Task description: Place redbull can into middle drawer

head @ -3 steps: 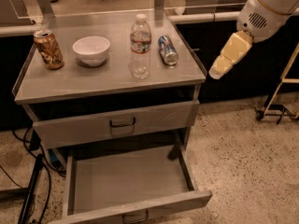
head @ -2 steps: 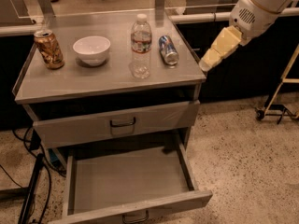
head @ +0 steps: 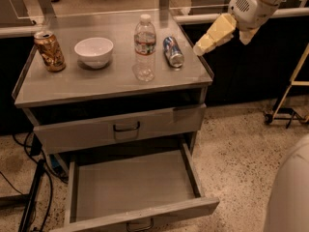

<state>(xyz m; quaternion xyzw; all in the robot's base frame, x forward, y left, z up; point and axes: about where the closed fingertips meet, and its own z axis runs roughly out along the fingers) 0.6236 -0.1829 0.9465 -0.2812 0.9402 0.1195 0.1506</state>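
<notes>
The redbull can (head: 173,51), blue and silver, lies on its side on the right part of the cabinet top. The middle drawer (head: 135,183) is pulled out below, and its grey tray-like inside holds nothing. My gripper (head: 202,47), cream coloured on a white arm, hangs over the right edge of the top, just right of the can and a little above it. It holds nothing and is apart from the can.
On the cabinet top (head: 72,83) stand a water bottle (head: 145,47) just left of the can, a white bowl (head: 94,51) and a brown-gold can (head: 49,50). The upper drawer (head: 125,127) is shut. Cables (head: 34,197) lie at the left, a metal stand (head: 289,105) at the right.
My gripper has moved left, from beside the cabinet's right edge to over the edge, closer to the redbull can. Nothing on the cabinet has moved.
</notes>
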